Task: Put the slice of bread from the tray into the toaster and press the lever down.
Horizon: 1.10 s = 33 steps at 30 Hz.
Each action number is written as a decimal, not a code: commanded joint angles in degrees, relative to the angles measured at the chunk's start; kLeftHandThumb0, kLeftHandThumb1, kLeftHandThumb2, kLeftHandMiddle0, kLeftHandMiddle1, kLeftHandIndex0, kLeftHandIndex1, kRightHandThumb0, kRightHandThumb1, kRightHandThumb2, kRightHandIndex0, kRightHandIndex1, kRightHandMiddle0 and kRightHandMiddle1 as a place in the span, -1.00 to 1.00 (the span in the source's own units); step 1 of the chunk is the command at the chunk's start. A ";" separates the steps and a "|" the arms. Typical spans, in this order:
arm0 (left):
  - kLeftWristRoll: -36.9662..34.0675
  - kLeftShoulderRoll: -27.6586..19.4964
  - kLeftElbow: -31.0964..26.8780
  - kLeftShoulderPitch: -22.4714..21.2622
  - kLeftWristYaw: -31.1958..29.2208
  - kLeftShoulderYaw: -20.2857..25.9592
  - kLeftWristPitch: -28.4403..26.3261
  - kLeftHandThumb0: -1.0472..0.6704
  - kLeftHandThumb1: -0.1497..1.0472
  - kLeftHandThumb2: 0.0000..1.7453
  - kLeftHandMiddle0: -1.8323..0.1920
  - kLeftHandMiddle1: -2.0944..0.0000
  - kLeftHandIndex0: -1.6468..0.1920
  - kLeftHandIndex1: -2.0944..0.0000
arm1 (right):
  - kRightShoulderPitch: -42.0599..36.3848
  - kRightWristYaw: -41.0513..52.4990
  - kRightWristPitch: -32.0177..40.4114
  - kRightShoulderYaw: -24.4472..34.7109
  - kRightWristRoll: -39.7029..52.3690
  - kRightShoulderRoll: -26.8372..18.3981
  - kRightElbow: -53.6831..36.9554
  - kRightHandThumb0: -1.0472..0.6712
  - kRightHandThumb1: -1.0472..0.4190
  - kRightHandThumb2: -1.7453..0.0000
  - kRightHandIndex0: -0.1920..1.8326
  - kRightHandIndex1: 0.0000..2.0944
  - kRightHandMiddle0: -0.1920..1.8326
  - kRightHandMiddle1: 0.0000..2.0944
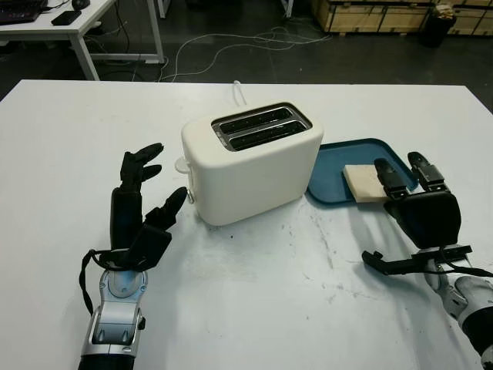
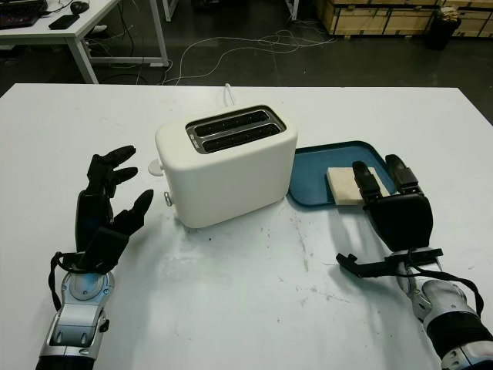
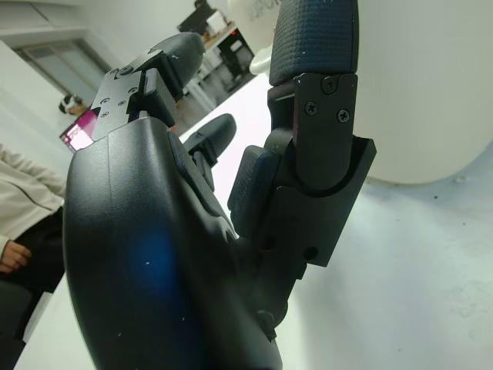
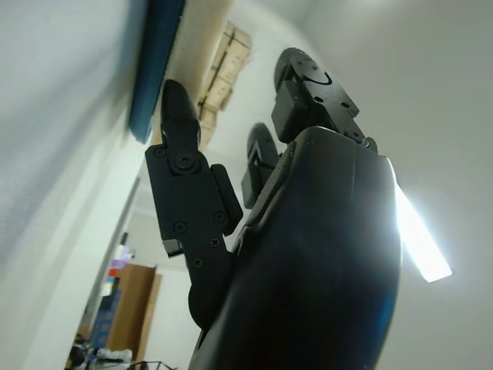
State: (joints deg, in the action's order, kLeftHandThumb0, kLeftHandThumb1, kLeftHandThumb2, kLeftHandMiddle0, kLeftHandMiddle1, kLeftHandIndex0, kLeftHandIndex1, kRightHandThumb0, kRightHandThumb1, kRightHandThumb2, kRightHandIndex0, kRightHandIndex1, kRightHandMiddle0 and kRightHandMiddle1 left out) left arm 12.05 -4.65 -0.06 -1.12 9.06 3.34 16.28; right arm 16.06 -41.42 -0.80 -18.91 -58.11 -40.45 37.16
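Cream two-slot toaster [image 1: 250, 162] stands mid white worktop [image 1: 254, 293], both slots empty, side lever [image 1: 190, 187] up. Blue tray [image 1: 339, 166] just right of toaster, touching or nearly touching its corner. Bread slice [image 1: 362, 183] lies flat in tray, on side away from toaster. Right robot hand [image 1: 408, 181] open, holding nothing, fingertips over bread slice and tray's near edge; contact unclear. Left robot hand [image 1: 142, 200] open, holding nothing, left of toaster, thumb tip near lever.
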 commanded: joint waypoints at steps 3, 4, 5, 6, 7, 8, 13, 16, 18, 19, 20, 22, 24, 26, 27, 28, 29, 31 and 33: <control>-0.84 -0.25 -0.40 -0.17 0.02 0.60 0.49 -1.00 0.79 -0.55 0.81 0.03 0.79 0.25 | -0.05 4.23 0.01 -1.22 0.86 -0.62 0.18 -0.06 -0.83 0.70 -0.38 -0.95 -0.42 -0.98; -1.09 -0.20 -0.30 -0.22 -0.06 0.67 0.64 -1.00 0.79 -0.55 0.81 0.03 0.79 0.25 | 0.16 4.75 -0.13 -1.33 1.03 -0.59 0.50 -0.10 -0.83 0.76 -0.37 -0.95 -0.41 -0.98; -0.98 -0.32 -0.06 -0.28 0.00 0.72 1.01 -1.00 0.79 -0.56 0.81 0.03 0.79 0.24 | 0.41 5.37 -0.48 -1.42 1.36 -0.59 0.96 -0.13 -0.83 0.79 -0.37 -0.95 -0.41 -0.98; -0.88 -0.41 0.06 -0.29 0.03 0.76 1.20 -1.00 0.79 -0.55 0.81 0.02 0.79 0.24 | 0.64 5.92 -0.80 -1.51 1.68 -0.60 1.39 -0.16 -0.83 0.82 -0.37 -0.96 -0.41 -0.98; -0.87 -0.46 0.15 -0.30 0.01 0.81 1.33 -1.00 0.79 -0.55 0.81 0.02 0.79 0.24 | 0.93 6.39 -1.19 -1.64 1.98 -0.62 1.93 -0.20 -0.83 0.85 -0.38 -0.96 -0.41 -0.98; -0.93 -0.50 0.23 -0.29 -0.04 0.86 1.43 -1.00 0.79 -0.55 0.81 0.02 0.79 0.24 | 1.18 6.64 -1.53 -1.77 2.23 -0.64 2.40 -0.22 -0.83 0.87 -0.37 -0.96 -0.41 -0.98; -0.79 -0.43 -0.13 -0.26 -0.01 0.97 0.87 -1.00 0.79 -0.54 0.81 0.00 0.79 0.23 | 2.43 7.72 -2.27 -2.75 3.09 -0.87 4.24 -0.31 -0.83 0.89 -0.37 -0.97 -0.42 -0.99; -0.57 -0.24 -0.80 0.01 0.01 0.96 0.05 -1.00 0.79 -0.54 0.81 0.00 0.79 0.22 | 3.10 9.84 -1.94 -3.22 3.29 -1.01 4.64 -0.34 -0.83 0.89 -0.38 -0.97 -0.43 -1.00; -0.73 -0.18 -0.92 0.12 -0.13 0.96 -0.10 -1.00 0.79 -0.54 0.81 0.00 0.79 0.22 | 3.53 10.32 -1.77 -3.32 3.38 -0.88 5.18 -0.35 -0.83 0.86 -0.38 -0.98 -0.43 -1.00; -0.64 -0.18 -0.90 0.12 -0.09 0.93 -0.07 -1.00 0.79 -0.55 0.81 0.00 0.79 0.23 | 3.75 10.40 -1.87 -3.30 3.54 -0.78 5.55 -0.35 -0.83 0.86 -0.38 -0.97 -0.42 -0.99; -0.42 -0.19 -0.92 0.14 0.02 0.89 -0.08 -1.00 0.79 -0.55 0.81 0.00 0.79 0.23 | 4.01 9.89 -2.00 -3.37 3.54 -0.63 6.12 -0.35 -0.83 0.86 -0.36 -0.97 -0.41 -0.99; -0.15 -0.19 -0.88 0.15 0.17 0.82 0.15 -1.00 0.79 -0.54 0.81 0.00 0.79 0.23 | 4.44 8.63 -2.08 -3.66 3.34 -0.47 6.98 -0.29 -0.83 0.82 -0.30 -0.93 -0.36 -0.97; -0.41 -0.14 -0.51 0.06 0.14 0.82 0.81 -1.00 0.79 -0.54 0.81 -0.01 0.79 0.22 | 5.05 6.11 -2.36 -4.17 2.85 -0.31 8.41 -0.25 -0.83 0.79 -0.25 -0.49 -0.17 -0.87; -0.74 -0.06 -0.42 0.03 0.00 0.83 0.94 -1.00 0.79 -0.55 0.81 -0.01 0.79 0.22 | 5.66 4.42 -2.88 -4.98 2.47 -0.47 9.65 -0.27 -0.83 0.76 -0.33 0.21 -0.16 -0.42; -0.87 -0.03 -0.41 0.04 -0.06 0.83 0.95 -1.00 0.79 -0.55 0.81 -0.01 0.79 0.22 | 5.92 3.85 -2.99 -5.45 2.27 -0.60 10.08 -0.31 -0.83 0.64 -0.32 0.48 -0.28 0.01; -1.10 -0.03 -0.40 0.04 -0.22 0.84 0.94 -1.00 0.79 -0.56 0.81 -0.01 0.79 0.22 | 6.17 3.07 -3.03 -5.95 1.99 -0.73 10.45 -0.33 -0.83 0.59 -0.30 0.57 -0.33 0.19; -1.05 -0.02 -0.52 0.08 -0.23 0.83 0.73 -1.00 0.79 -0.56 0.81 0.00 0.79 0.22 | 6.34 2.41 -3.05 -6.37 1.85 -0.84 10.67 -0.36 -0.83 0.54 -0.24 0.62 -0.37 0.38; -0.82 0.02 -0.83 0.17 -0.17 0.80 0.33 -1.00 0.79 -0.56 0.81 0.01 0.79 0.22 | 6.66 0.89 -3.22 -7.06 1.79 -1.03 10.92 -0.42 -0.83 0.47 -0.08 0.66 -0.35 0.61; -0.75 0.05 -0.91 0.17 -0.13 0.79 0.23 -1.00 0.79 -0.56 0.81 0.01 0.79 0.22 | 6.90 0.90 -2.61 -7.71 1.73 -1.25 10.65 -0.44 -0.83 0.42 0.07 0.66 -0.26 0.65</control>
State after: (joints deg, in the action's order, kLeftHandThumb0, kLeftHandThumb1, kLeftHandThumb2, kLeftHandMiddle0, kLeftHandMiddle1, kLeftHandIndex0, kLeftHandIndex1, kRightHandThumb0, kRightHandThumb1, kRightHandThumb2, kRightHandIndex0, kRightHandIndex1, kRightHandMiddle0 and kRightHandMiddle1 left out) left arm 11.90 -4.72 -0.08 -1.10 8.91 4.17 16.46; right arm 23.79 -40.56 -3.28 -25.36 -54.88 -41.53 47.12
